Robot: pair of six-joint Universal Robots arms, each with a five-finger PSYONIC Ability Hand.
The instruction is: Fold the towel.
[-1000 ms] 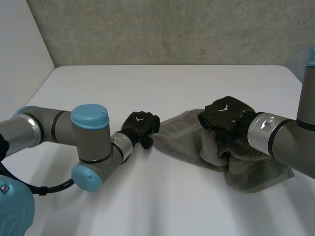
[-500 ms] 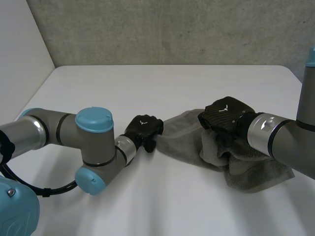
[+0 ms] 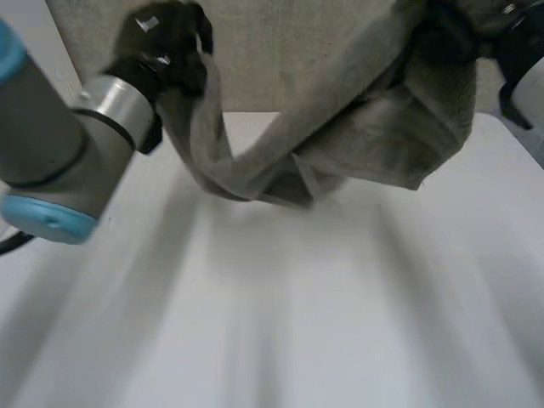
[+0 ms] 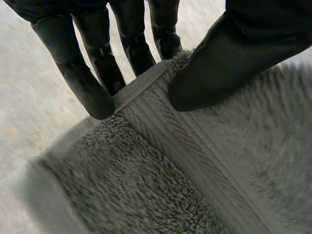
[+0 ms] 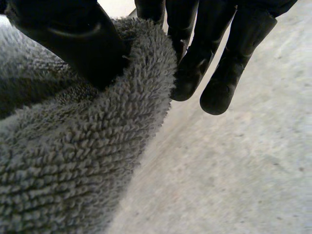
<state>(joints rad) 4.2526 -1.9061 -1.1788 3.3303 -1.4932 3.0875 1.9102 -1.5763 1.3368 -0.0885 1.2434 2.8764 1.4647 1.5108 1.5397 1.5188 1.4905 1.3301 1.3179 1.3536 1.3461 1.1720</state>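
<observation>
You are now holding the towel (image 3: 357, 127) well up off the bench (image 3: 297, 323); half a second ago it was lying crumpled on that surface with both hands low beside it. Your left hand (image 3: 166, 42) is gripping one end, its fingers (image 4: 90, 83) and thumb pinching the hemmed edge between them. Your right hand (image 5: 68, 34) is gripping the other end, thumb pressing the thick pile against its fingers (image 5: 222, 83). The cloth is sagging in a loose swag between the two raised hands, with a bunched fold hanging below the right one and the lowest part dipping toward the bench's far side.
</observation>
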